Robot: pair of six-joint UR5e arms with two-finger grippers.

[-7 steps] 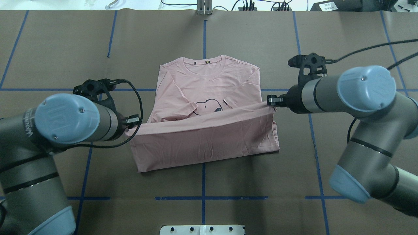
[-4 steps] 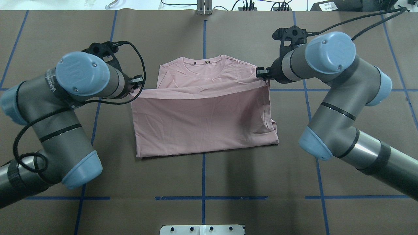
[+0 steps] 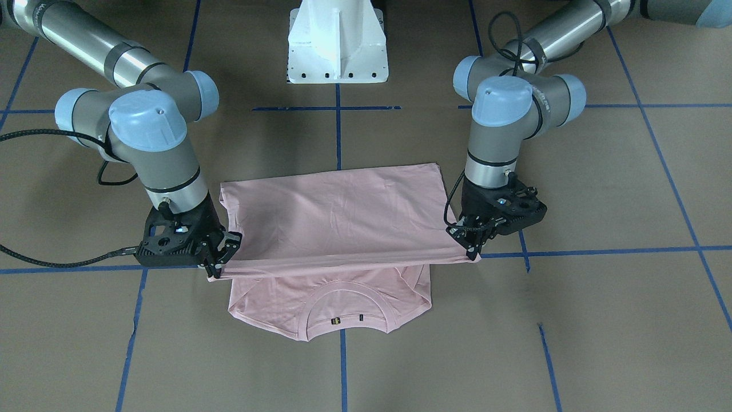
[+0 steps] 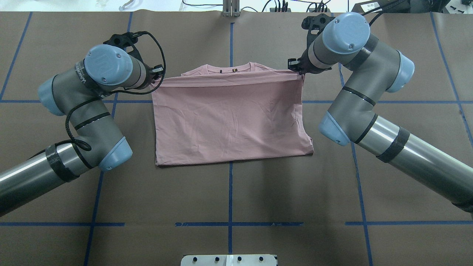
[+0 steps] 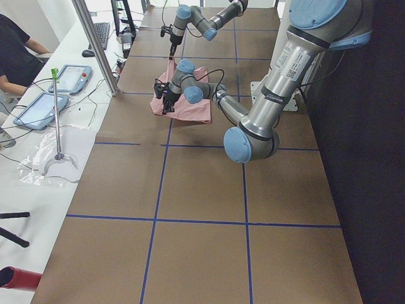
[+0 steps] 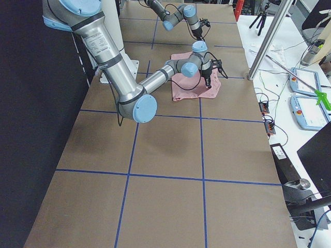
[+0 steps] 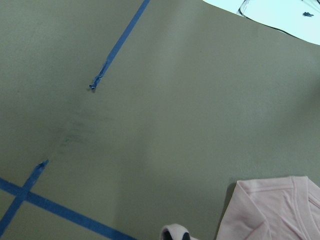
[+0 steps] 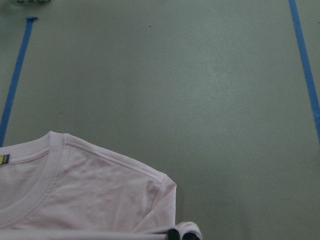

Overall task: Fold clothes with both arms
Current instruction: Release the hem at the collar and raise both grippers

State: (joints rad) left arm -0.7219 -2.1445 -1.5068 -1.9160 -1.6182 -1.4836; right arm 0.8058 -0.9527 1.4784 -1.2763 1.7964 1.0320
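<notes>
1. Left gripper: clenched on one hem corner of the T-shirt.
2. Right gripper: clenched on the other hem corner.
3. The hem is pulled taut in a straight line between the two grippers. It sits low over the shirt's shoulder area. I can't tell if it touches the layer below.
4. T-shirt is folded in half, lower half over upper. The fold crease lies on the robot side of both grippers, flat on the table.
5. Collar pokes out just beyond the held edge, about midway between the grippers.
6. Wrist cams: pink fabric is pinched at each gripper's tips, with a shirt shoulder just ahead of them.
</notes>
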